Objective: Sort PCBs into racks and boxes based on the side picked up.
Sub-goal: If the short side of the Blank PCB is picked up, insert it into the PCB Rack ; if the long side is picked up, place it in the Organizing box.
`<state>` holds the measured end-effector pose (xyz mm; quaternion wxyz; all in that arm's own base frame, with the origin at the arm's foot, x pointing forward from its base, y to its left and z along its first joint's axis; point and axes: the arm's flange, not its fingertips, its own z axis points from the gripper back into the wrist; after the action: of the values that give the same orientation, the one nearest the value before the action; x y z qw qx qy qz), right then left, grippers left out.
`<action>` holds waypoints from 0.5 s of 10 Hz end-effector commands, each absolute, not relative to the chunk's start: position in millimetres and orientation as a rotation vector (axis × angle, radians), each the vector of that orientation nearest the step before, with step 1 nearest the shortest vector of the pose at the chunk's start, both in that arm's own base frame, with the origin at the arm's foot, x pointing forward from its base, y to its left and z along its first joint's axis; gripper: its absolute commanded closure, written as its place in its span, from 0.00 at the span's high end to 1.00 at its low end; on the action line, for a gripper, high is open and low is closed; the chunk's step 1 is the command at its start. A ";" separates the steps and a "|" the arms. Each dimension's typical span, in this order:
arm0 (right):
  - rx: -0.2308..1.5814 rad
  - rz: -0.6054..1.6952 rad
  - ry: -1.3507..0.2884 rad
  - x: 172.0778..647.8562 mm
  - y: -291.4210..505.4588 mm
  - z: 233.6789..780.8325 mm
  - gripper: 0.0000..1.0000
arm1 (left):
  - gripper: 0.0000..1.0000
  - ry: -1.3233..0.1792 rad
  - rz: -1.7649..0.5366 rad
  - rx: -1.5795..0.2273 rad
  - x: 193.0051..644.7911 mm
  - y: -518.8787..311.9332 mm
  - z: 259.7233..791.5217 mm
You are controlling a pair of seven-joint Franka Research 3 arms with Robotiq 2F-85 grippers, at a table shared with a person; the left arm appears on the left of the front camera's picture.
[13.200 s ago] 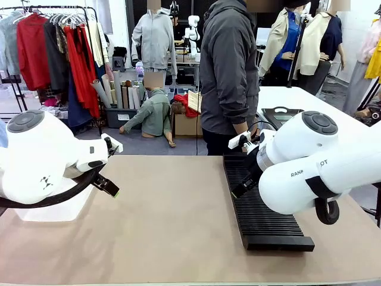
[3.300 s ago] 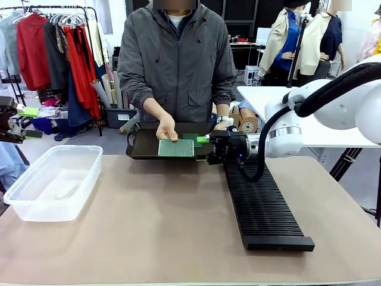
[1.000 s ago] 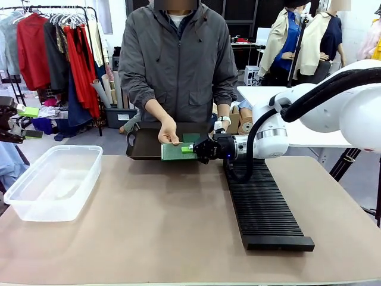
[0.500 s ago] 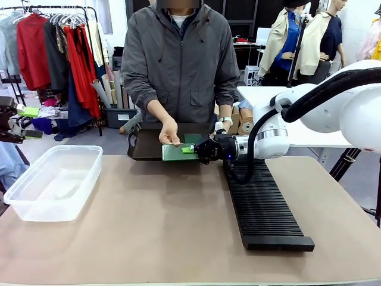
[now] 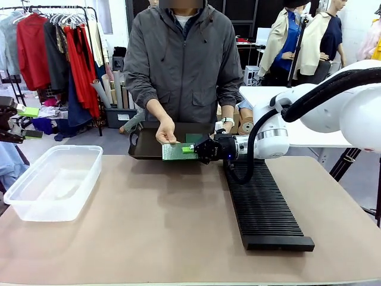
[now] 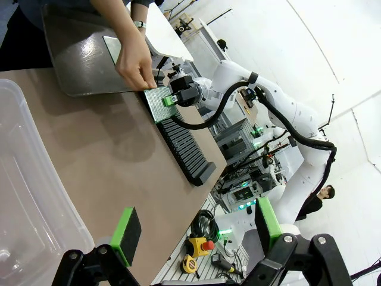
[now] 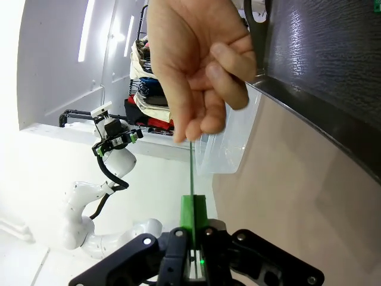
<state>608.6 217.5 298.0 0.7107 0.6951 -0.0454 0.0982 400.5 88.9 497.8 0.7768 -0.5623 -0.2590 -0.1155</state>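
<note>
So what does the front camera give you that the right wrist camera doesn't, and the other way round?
Front view: the long black rack, and the flat green face of the PCB. Right wrist view: that board edge-on, a thin line pinched between the green pads of the right gripper, plus the left arm far off. Both: the person's hand holding the board, the black tray and the clear box.

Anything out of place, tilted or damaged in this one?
Nothing stands out. The right gripper is shut on a green board that the person's hand also holds over the black tray; rack and clear tub lie flat.
</note>
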 end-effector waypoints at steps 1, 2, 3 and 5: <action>1.557 0.213 -0.125 609.6 220.3 300.1 0.00 | 1.00 -0.561 -0.242 -1.223 399.8 88.9 499.6; 1.557 0.213 -0.125 609.6 220.3 300.1 0.00 | 1.00 -0.561 -0.242 -1.223 399.8 88.9 499.6; 1.557 0.213 -0.125 609.6 220.3 300.1 0.00 | 1.00 -0.561 -0.242 -1.223 399.8 88.9 499.6; 1.557 0.213 -0.125 609.6 220.3 300.1 0.00 | 1.00 -0.561 -0.242 -1.223 399.8 88.9 499.6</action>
<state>608.6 217.5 298.0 0.7107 0.6952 -0.0455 0.0982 400.5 88.9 497.8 0.7768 -0.5623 -0.2590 -0.1155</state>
